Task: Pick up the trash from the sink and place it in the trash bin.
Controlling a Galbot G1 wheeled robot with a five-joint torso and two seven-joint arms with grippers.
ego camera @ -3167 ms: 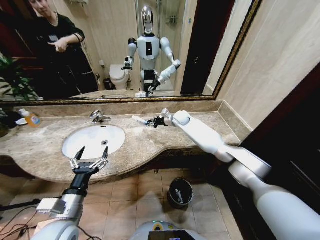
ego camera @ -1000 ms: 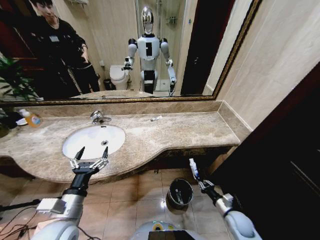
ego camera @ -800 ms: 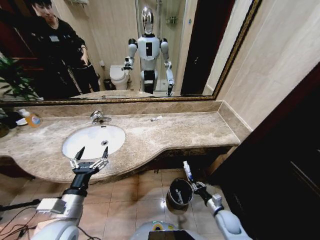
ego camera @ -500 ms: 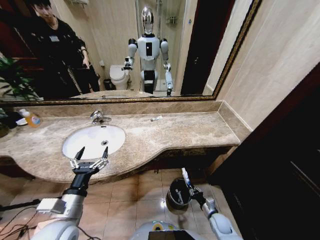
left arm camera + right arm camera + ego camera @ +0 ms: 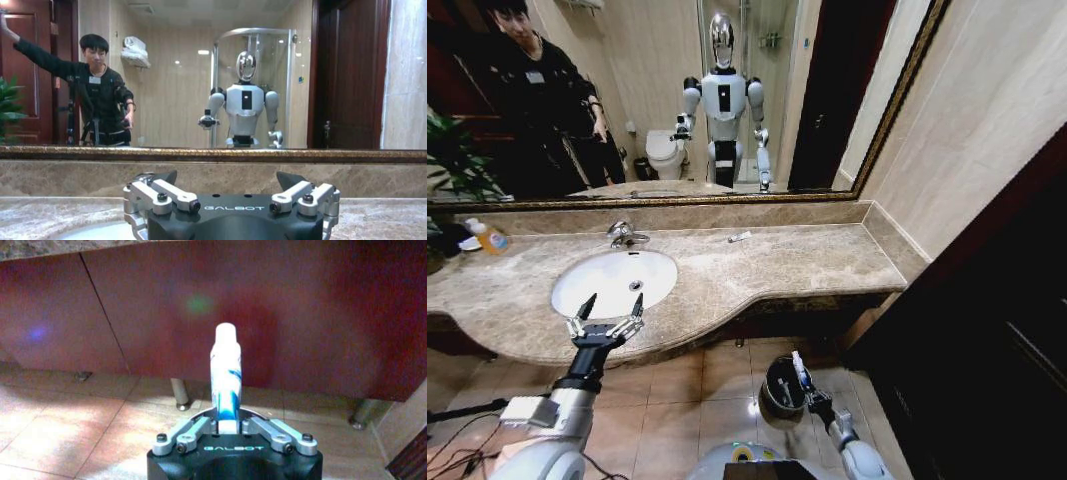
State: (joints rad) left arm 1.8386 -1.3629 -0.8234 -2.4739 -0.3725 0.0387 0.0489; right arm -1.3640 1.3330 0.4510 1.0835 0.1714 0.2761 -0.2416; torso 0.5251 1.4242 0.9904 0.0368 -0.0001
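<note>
Trash bin (image 5: pixel 779 385) on floor; right gripper (image 5: pixel 811 395) jaws clamp white tube (image 5: pixel 225 375) above it; left gripper (image 5: pixel 605 325) jaws wide.

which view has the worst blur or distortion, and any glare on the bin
Head view: wide-angle bending curves the mirror frame and counter edge; a bright glint sits beside the trash bin on the floor tiles. Right wrist view: the cabinet behind is soft with faint coloured flare spots, while the white tube in the right gripper stays sharp. Left wrist view: fairly crisp.
</note>
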